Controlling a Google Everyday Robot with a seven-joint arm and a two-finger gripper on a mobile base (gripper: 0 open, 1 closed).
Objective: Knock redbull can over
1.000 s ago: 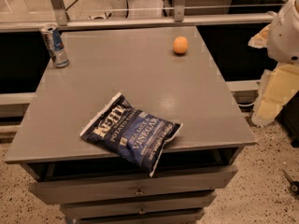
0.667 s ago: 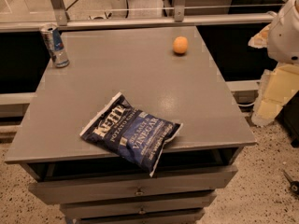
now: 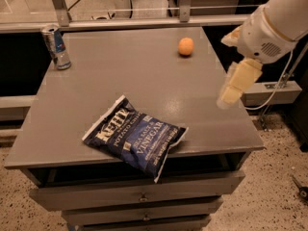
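While the counter carries a chip bag at its front edge, the pincer hangs by its right edge, wide apart. The redbull can stands upright at the far-left corner, so the approach seems barely begun and calls for a long reach across. Drawers below are shut, contents hidden.

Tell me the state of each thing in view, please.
redbull can: upright, at the far left corner of the table.
Kettle chip bag: lying flat, one corner overhanging the front edge.
orange: resting far right.
gripper: hovers at the right edge, far from the can.
drawers: closed.
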